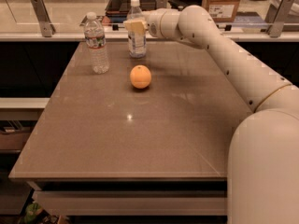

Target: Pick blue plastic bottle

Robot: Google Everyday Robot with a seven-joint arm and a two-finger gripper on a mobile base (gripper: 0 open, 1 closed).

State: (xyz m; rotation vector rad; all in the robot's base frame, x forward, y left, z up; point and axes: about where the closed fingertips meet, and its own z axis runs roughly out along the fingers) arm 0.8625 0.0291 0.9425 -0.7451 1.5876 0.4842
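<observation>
The blue plastic bottle (137, 45) looks light, thin-walled and slippery; the gripper (134, 26) is at its upper label, though I cannot tell if the jaws grasp it.

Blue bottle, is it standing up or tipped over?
Upright: the blue bottle has its cap on top, base on the table. The gripper is at its middle.
</observation>
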